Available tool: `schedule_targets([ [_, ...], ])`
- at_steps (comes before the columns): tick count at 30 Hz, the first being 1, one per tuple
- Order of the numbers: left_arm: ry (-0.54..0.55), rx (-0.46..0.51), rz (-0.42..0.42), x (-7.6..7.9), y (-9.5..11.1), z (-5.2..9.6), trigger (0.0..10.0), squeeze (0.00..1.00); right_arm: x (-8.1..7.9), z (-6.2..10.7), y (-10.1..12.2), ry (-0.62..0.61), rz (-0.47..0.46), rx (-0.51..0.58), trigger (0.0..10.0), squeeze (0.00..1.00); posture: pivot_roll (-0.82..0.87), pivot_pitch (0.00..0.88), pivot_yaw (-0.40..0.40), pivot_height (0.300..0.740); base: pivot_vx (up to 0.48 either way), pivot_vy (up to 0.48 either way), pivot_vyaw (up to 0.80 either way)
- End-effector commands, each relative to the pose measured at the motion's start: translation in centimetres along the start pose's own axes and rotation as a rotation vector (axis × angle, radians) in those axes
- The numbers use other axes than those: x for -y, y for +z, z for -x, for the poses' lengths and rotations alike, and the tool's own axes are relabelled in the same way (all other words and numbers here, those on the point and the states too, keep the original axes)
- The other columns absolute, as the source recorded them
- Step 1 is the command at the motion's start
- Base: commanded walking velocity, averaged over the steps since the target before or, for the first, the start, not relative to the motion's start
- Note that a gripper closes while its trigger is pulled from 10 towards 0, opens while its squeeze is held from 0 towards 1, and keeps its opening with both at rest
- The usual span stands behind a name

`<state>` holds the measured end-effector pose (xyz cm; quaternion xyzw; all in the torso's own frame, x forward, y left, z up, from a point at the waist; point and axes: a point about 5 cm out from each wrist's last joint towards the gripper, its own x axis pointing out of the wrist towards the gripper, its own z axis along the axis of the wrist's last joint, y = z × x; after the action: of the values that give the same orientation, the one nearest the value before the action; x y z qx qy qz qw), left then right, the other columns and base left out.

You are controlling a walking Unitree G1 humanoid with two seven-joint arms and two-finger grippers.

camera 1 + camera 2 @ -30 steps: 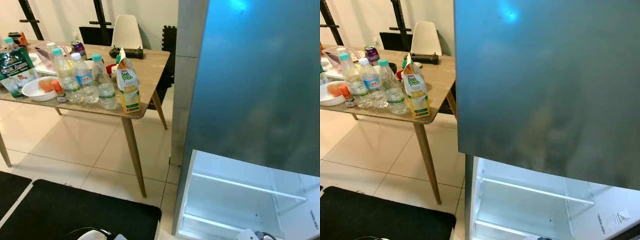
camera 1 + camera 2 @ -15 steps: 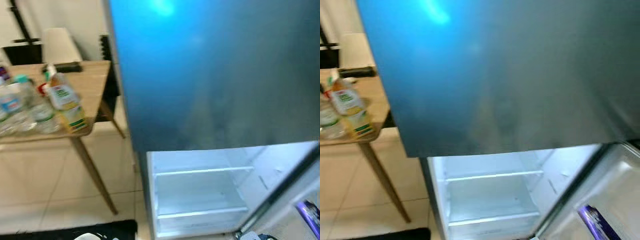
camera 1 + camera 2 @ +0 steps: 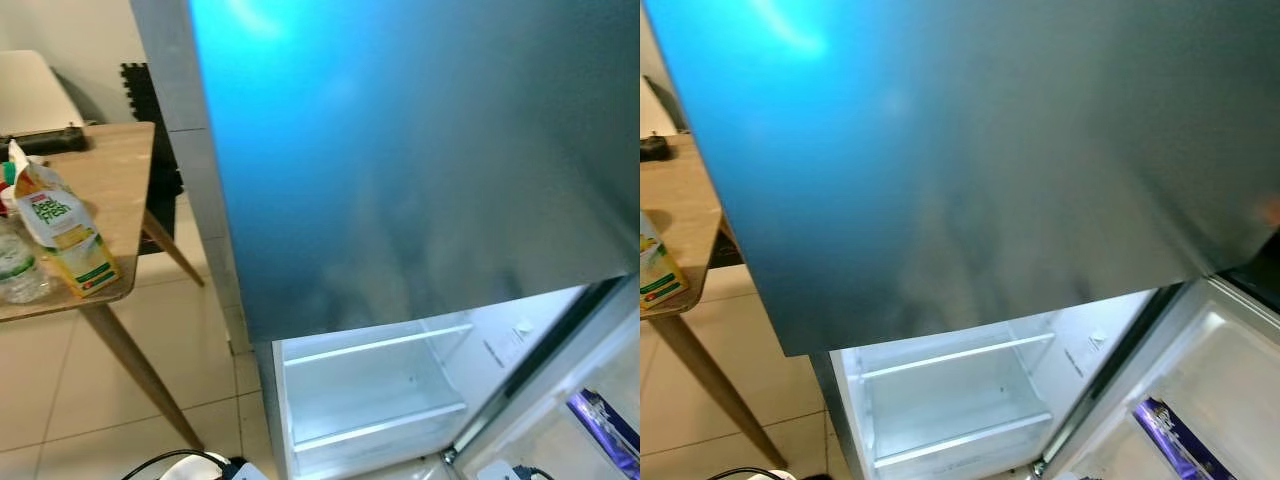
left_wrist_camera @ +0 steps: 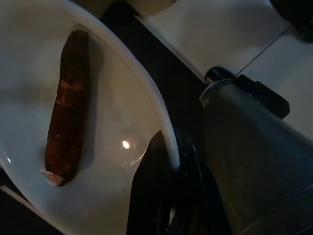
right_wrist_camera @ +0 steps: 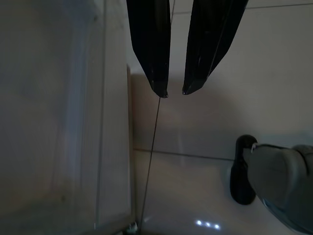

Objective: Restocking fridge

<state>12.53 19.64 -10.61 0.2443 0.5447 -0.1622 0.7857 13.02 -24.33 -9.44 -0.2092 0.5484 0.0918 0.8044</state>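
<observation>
Two black fingers of my left gripper (image 4: 168, 161) are pinched onto the rim of a white plate (image 4: 122, 88), one finger over the edge and one under it. A single dark, reddish carrot (image 4: 67, 107) lies loose on the plate's floor, out ahead of my fingertips and clear of them.

My right gripper (image 5: 172, 93) hangs parted and empty, its tips pointing down at pale floor tiles (image 5: 220, 58), with the white wall of the fridge door (image 5: 58, 122) just beside it.

Ahead of me stands the fridge (image 3: 420, 150), its grey-blue upper door shut. The lower compartment (image 3: 370, 390) is open and lit, with bare white shelves. A purple packet (image 3: 1175, 445) sits in the door's rack. Off toward my left side, a wooden table (image 3: 110, 180) carries a juice carton (image 3: 62, 235) and a water bottle (image 3: 15, 270) near its corner.
</observation>
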Motion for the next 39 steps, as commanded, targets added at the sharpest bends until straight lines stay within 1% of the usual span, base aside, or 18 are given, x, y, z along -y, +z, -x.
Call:
schedule_targets([
  [1, -0.017, -0.032, 0.002, 0.5, -0.9, 0.1, 10.0, 0.0, 0.2, 0.0, 0.0, -0.006, -0.012, 0.003, 10.0, 0.0, -0.08, 0.0, -0.017, 0.74, 0.0, -0.428, 0.0],
  [14, -0.025, -0.029, 0.01, 0.8, -0.9, 0.1, 10.0, 0.0, 0.2, 0.0, 0.1, -0.004, -0.014, 0.007, 10.0, 0.0, -0.08, 0.0, -0.021, 0.74, 0.0, -0.42, 0.0],
  [17, -0.016, -0.028, 0.028, 0.7, -0.9, 0.1, 10.0, 0.0, 0.2, 0.0, 0.1, -0.002, -0.015, 0.007, 10.0, 0.0, -0.07, 0.0, -0.021, 0.74, 0.0, 0.0, 0.0],
  [24, -0.023, -0.03, 0.021, 0.8, -0.9, 0.1, 10.0, 0.0, 0.0, 0.0, 0.2, 0.016, -0.021, 0.013, 10.0, 0.0, -0.07, 0.0, -0.021, 0.74, 0.0, 0.0, 0.0],
  [29, -0.023, -0.027, 0.011, 0.9, -0.8, 0.0, 10.0, 0.0, -0.1, 0.0, 0.5, 0.036, -0.022, 0.04, 10.0, 0.0, -0.07, 0.0, -0.021, 0.74, 0.0, 0.0, 0.0],
  [32, -0.022, -0.02, -0.011, 0.8, -0.7, 0.0, 10.0, 0.0, -0.4, 0.0, 1.2, 0.091, -0.032, 0.073, 10.0, 0.0, -0.08, 0.0, -0.02, 0.74, 0.0, 0.0, 0.0],
  [33, -0.022, -0.02, -0.011, 0.8, -0.7, 0.0, 10.0, 0.0, -0.4, 0.0, 1.2, 0.091, -0.032, 0.073, 10.0, 0.0, -0.08, 0.0, -0.02, 0.74, 0.0, 0.0, 0.0],
  [34, -0.019, -0.015, -0.031, 0.7, -0.6, 0.0, 10.0, 0.0, -0.7, 0.0, 1.6, 0.137, -0.016, 0.096, 10.0, 0.0, -0.08, 0.0, -0.02, 0.74, 0.0, 0.0, 0.0],
  [35, -0.019, -0.015, -0.031, 0.7, -0.6, 0.0, 10.0, 0.0, -0.7, 0.0, 1.6, 0.137, -0.016, 0.096, 10.0, 0.0, -0.08, 0.0, -0.02, 0.74, 0.0, 0.0, 0.0],
  [36, -0.012, -0.008, -0.051, 0.5, -0.3, 0.0, 10.0, 0.0, -1.0, 0.0, 2.1, 0.179, 0.002, 0.119, 10.0, 0.0, -0.08, 0.0, -0.022, 0.74, 0.0, 0.0, 0.0],
  [38, -0.007, -0.004, -0.06, 0.4, -0.2, 0.0, 10.0, 0.0, -1.1, 0.0, 2.3, 0.196, 0.004, 0.131, 10.0, 0.0, -0.08, 0.0, -0.022, 0.74, 0.0, 0.0, 0.0],
  [39, 0.005, 0.003, -0.089, 0.2, 0.1, 0.0, 10.0, 0.0, -1.3, 0.0, 2.9, 0.231, 0.008, 0.161, 10.0, 0.0, -0.08, 0.0, -0.022, 0.74, 0.0, 0.0, 0.0],
])
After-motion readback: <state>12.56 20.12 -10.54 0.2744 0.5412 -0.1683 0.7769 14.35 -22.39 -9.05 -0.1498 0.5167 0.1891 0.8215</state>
